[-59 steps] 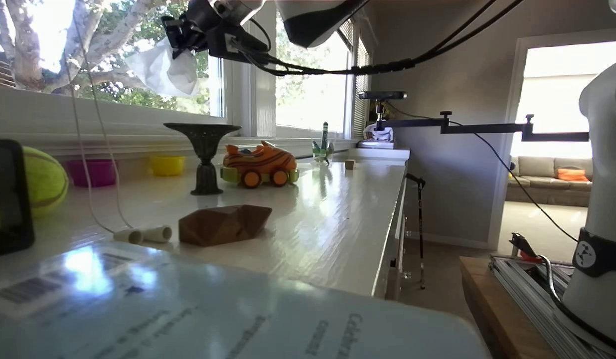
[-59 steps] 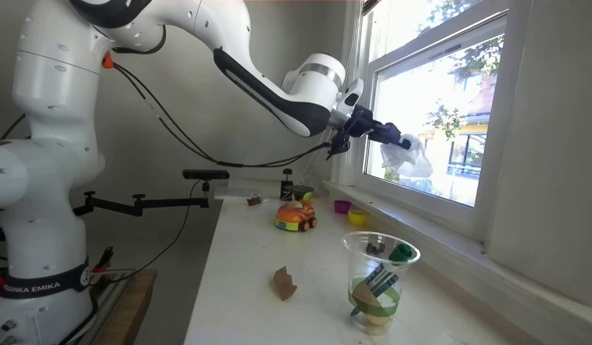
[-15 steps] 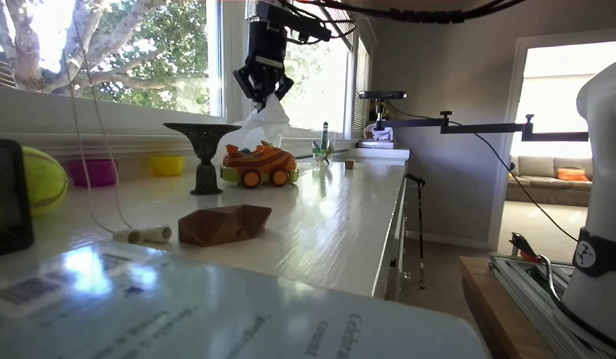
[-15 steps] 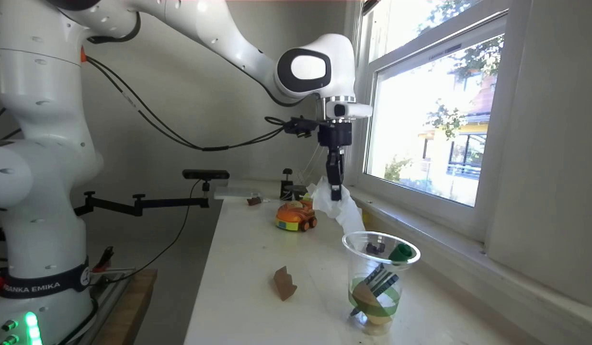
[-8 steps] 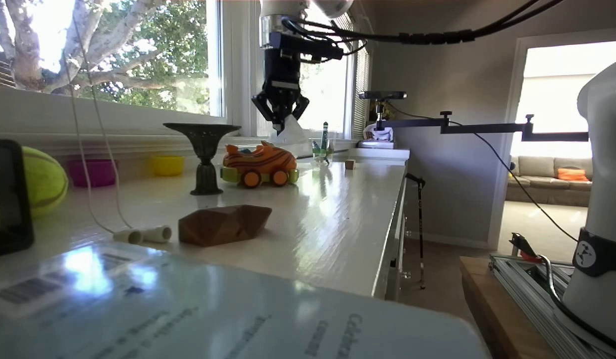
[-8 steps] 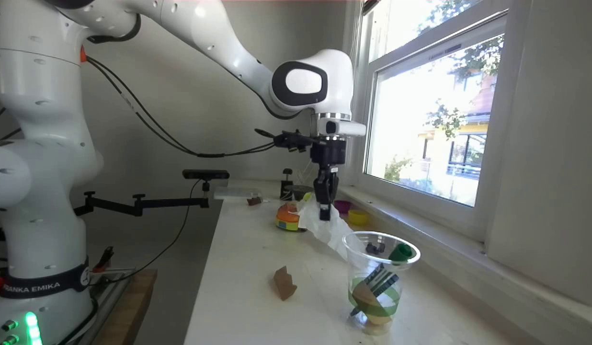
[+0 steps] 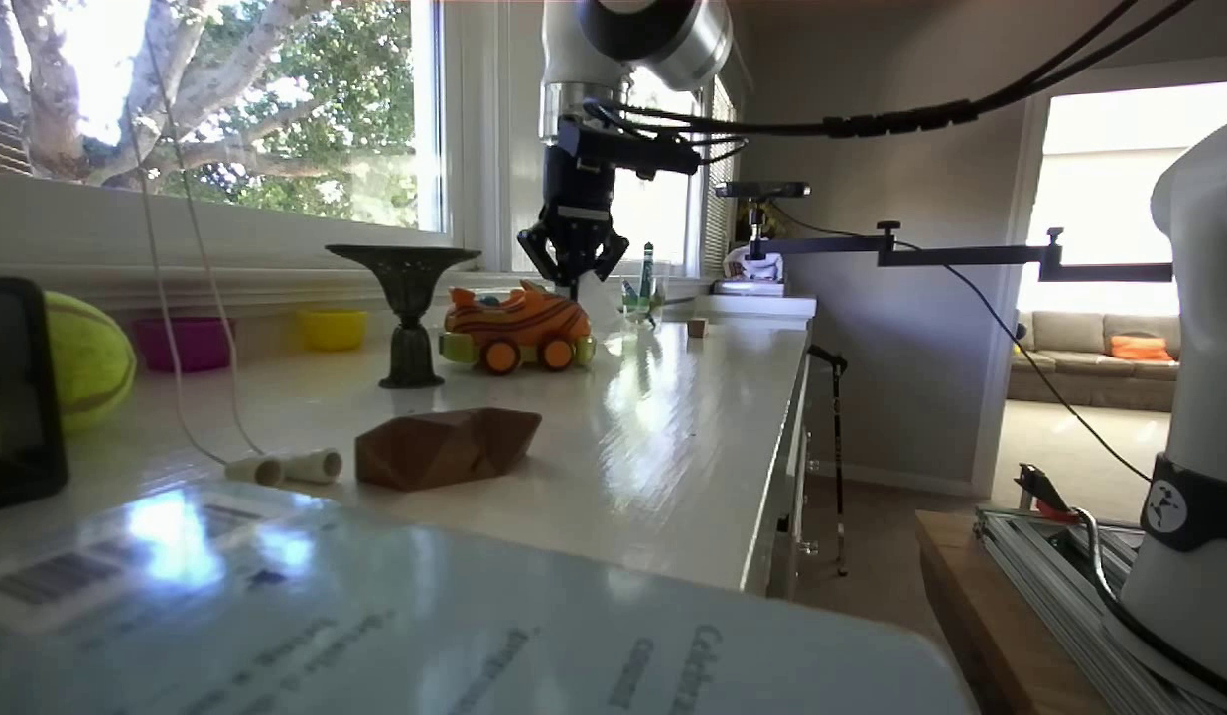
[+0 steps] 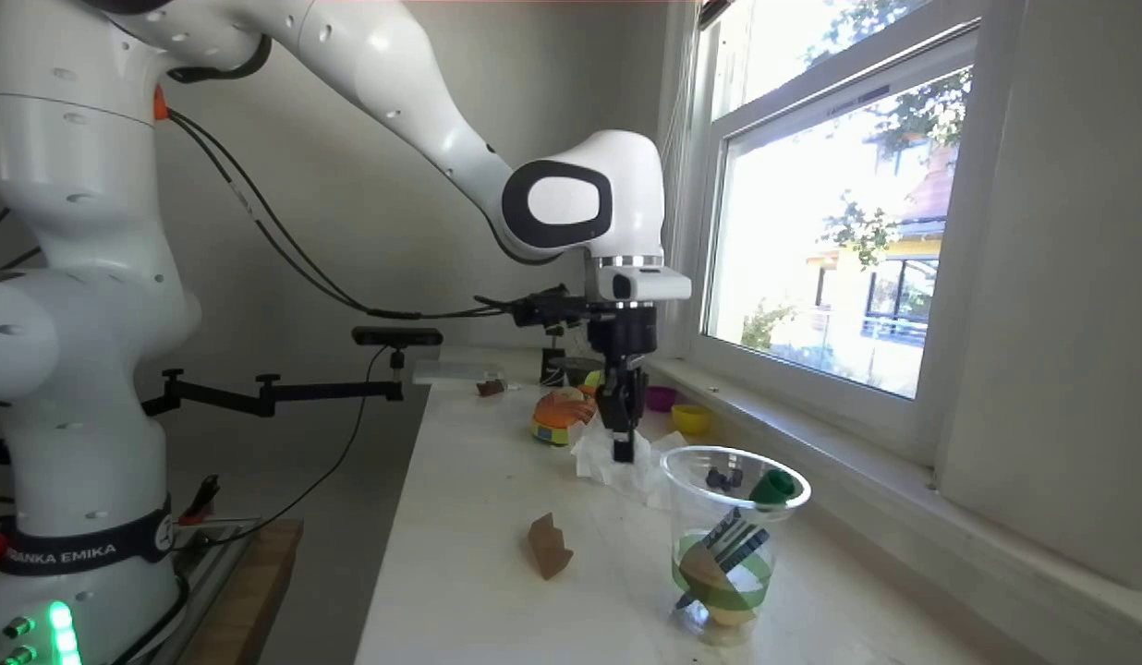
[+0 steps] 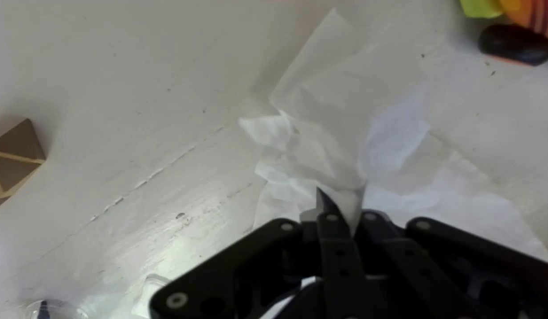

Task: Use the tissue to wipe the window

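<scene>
The tissue [image 8: 594, 457] is a crumpled white sheet low over the white counter, beside the toy truck. In the wrist view the tissue [image 9: 345, 110] spreads out from between the fingertips. I cannot tell how much of it touches the counter. My gripper [image 9: 351, 217] points down and is shut on the tissue. In both exterior views the gripper [image 8: 623, 453] [image 7: 574, 283] is just above the counter; the truck hides part of the tissue [image 7: 602, 303] in an exterior view. The window [image 8: 811, 277] [image 7: 296, 109] shows trees through its glass, apart from the gripper.
The orange toy truck [image 8: 557, 416] is close beside the tissue. A clear cup [image 8: 733, 536] with items inside stands near it. A brown faceted piece [image 8: 548, 547], yellow bowl [image 8: 691, 419], purple bowl [image 8: 661, 398] and dark goblet [image 7: 411, 308] are on the counter.
My gripper has moved from in front of the window pane down to the counter, turning to point downward. The tissue has come down with it beside the truck.
</scene>
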Robot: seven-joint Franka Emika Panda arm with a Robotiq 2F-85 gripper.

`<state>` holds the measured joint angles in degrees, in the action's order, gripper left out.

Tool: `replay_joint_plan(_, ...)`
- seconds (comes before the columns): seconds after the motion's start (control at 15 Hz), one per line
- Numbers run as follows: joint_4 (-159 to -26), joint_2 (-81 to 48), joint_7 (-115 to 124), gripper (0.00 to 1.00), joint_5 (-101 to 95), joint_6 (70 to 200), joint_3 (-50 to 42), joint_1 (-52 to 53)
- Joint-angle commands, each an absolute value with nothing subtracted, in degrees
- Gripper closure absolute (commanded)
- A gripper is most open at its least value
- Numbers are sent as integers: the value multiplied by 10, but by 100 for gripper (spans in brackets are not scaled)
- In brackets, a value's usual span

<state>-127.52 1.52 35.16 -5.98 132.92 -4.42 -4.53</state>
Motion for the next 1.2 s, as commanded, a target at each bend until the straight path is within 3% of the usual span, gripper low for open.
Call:
replay_joint_plan(0.0, -1321, 38, 366, 72, -59, 1379, -45, -49)
replay_joint_plan(0.67, -1259, 63, 289, 2, -25, 1325, -35, -41)
replay_joint_plan(1.13, -1117, 68, 66, 0, 115, 1130, -32, -12)
